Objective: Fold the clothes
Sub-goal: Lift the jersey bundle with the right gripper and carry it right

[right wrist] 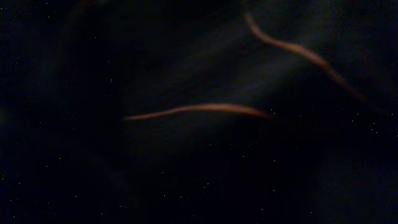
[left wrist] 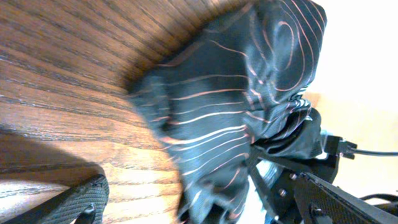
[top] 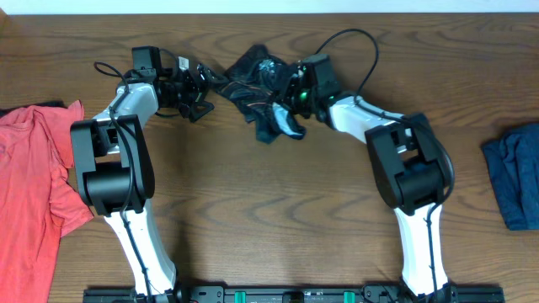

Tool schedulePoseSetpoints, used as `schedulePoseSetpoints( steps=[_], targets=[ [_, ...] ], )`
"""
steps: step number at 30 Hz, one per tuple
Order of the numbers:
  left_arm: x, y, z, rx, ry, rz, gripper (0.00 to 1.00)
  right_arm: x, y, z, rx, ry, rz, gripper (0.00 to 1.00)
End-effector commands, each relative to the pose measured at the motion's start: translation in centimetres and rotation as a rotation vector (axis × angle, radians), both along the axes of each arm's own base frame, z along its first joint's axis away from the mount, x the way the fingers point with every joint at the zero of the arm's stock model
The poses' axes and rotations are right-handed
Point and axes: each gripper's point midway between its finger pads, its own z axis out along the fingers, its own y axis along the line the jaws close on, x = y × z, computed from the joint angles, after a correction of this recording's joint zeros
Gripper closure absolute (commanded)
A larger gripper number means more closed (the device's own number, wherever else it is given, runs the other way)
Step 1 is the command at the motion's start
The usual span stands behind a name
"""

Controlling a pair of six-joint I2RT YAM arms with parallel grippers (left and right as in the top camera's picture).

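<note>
The clothes (top: 253, 80), a black jersey with thin orange contour lines, lie crumpled at the far middle of the table. My left gripper (top: 200, 91) is at the jersey's left edge. In the left wrist view the bunched jersey (left wrist: 236, 106) fills the middle, and one ribbed finger pad (left wrist: 78, 199) stands far off at the lower left, so the jaws are wide open. My right gripper (top: 290, 93) is buried in the right side of the heap. The right wrist view is dark with black jersey cloth (right wrist: 199, 112) pressed against it, hiding the fingers, which are shut in the cloth.
A red garment (top: 34, 168) lies spread at the table's left edge and a blue one (top: 515, 172) at the right edge. Bare wooden tabletop (top: 269, 194) lies between the two arms. Black parts of the right arm (left wrist: 323, 193) show behind the jersey.
</note>
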Motion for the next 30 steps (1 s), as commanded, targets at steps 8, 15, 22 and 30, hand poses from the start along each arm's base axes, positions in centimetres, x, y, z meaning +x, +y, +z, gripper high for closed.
schedulePoseSetpoints(
  steps=[8,15,22,30],
  targets=[
    [-2.8,1.8,-7.1,0.116,0.179,0.057,0.02,3.1,-6.7,13.4,-0.292,-0.312,-0.001,0.99],
    [-3.0,1.8,-7.2,0.115,0.190,0.056,0.02,3.1,-13.5,19.8,-0.331,-0.364,-0.103,0.99],
    [-3.4,1.4,-7.3,0.114,0.211,0.048,0.02,2.5,-23.1,21.6,-0.425,-0.335,-0.198,0.99],
    [-3.6,0.2,-7.3,0.117,0.210,0.021,0.02,-0.1,-34.0,21.7,-0.548,-0.226,-0.258,0.99]
  ],
)
